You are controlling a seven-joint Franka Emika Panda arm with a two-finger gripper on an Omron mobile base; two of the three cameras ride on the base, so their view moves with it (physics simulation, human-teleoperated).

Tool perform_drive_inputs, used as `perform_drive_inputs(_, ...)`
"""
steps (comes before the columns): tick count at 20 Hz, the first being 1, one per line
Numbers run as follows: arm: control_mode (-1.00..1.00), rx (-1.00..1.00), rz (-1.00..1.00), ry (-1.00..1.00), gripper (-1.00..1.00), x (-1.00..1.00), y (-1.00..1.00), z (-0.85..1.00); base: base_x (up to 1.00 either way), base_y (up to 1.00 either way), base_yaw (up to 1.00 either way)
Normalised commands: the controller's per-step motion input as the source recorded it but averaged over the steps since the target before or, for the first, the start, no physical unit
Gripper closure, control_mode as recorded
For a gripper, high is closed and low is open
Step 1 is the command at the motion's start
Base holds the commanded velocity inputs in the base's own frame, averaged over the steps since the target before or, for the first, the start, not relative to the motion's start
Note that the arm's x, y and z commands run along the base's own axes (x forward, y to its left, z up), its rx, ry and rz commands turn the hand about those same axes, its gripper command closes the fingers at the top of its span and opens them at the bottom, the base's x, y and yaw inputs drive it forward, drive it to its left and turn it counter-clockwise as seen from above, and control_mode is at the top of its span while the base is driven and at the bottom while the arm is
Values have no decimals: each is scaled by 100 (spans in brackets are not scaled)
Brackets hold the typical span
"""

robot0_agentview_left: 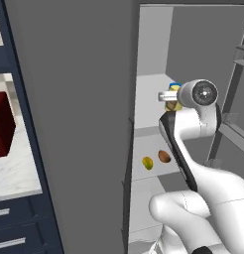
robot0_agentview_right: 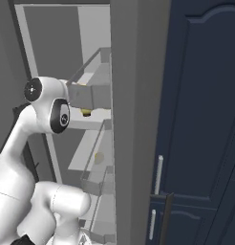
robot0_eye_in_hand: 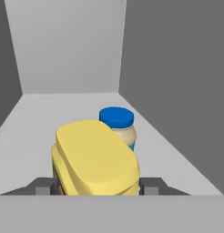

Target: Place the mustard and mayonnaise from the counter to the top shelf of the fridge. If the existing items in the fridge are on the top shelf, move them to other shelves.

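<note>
Pale grey top shelf (robot0_eye_in_hand: 36,113) of grey fridge (robot0_agentview_left: 84,124), gripper (robot0_eye_in_hand: 96,186) clamped on squat yellow mustard bottle (robot0_eye_in_hand: 95,159), blue-lidded cream mayonnaise jar (robot0_eye_in_hand: 118,125) just behind, two small lumps (robot0_agentview_left: 156,159) one shelf lower.

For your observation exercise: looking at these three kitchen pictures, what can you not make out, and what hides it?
- Mustard label: hand view, its own cap covers it.
- Mayonnaise lower half: hand view, behind the mustard.
- Whether the mustard touches the top shelf: hidden beneath it.
</note>
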Motion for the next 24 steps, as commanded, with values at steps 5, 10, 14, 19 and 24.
perform_drive_inputs(5,-100,0,0,0,100,-1,6,-19,0,0,0)
perform_drive_inputs(10,-100,0,0,0,100,38,15,-1,0,0,0)
perform_drive_inputs(14,-100,0,4,0,100,30,-2,0,0,0,0)
perform_drive_inputs(19,-100,0,4,0,100,11,-8,0,0,0,0)
perform_drive_inputs(24,-100,0,0,0,100,2,0,-12,0,0,0)
